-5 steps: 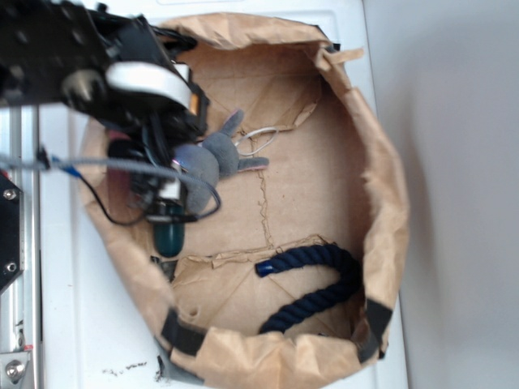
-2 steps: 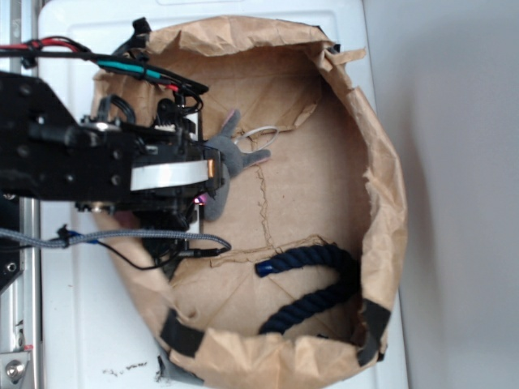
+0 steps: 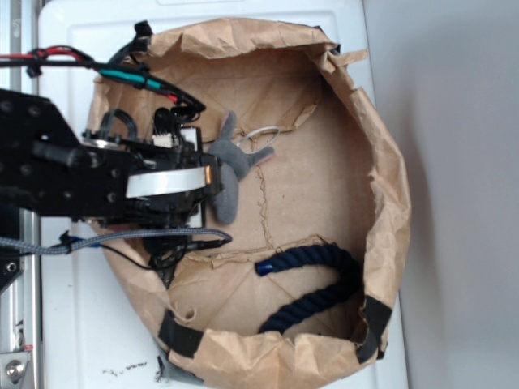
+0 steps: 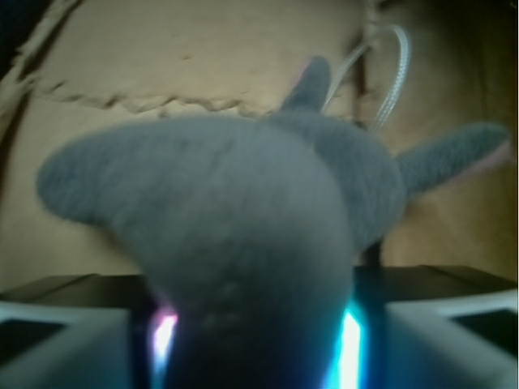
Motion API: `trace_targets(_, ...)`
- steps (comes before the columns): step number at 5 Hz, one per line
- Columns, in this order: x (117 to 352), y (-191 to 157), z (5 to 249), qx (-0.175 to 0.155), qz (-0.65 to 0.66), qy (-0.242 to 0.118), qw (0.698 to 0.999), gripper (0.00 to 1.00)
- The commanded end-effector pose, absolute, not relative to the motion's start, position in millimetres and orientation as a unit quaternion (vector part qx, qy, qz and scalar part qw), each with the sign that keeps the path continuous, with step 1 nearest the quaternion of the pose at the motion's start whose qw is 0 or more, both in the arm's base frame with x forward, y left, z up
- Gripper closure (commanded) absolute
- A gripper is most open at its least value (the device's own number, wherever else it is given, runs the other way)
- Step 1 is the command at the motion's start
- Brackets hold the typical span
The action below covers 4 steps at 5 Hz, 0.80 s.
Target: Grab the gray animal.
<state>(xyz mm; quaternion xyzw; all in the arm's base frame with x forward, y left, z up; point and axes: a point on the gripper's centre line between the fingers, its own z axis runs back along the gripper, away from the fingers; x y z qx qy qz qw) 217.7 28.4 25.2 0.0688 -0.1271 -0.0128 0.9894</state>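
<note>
The hand [image 3: 212, 180] sits at nine o'clock inside the paper bag [image 3: 389, 203], closed on the gray animal [image 3: 229, 166]; in the wrist view the plush fills the gap between the fingers [image 4: 65, 344], so its body is pinched while ears and limbs flop free toward three o'clock. Its white string loop [image 3: 261, 134] lies on the bag floor. Versus 0.4 s ago, more plush shows beyond the arm. The navy rope [image 3: 312, 284] at five o'clock hasn't moved.
</note>
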Motion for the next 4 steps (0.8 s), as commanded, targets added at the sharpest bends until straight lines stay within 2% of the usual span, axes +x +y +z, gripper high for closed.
trace_targets(1,226.0,26.4,96.9,0.006,0.002,-0.106,0.994,1.00)
trace_targets(2,236.9,12.6,146.7,-0.009,0.032,-0.100,0.994,1.00)
trace_targets(3,247.5,1.9,172.8,-0.017,0.039,-0.091,0.995,1.00)
trace_targets(4,253.8,-2.9,170.3,-0.004,0.051,-0.106,0.993,1.00)
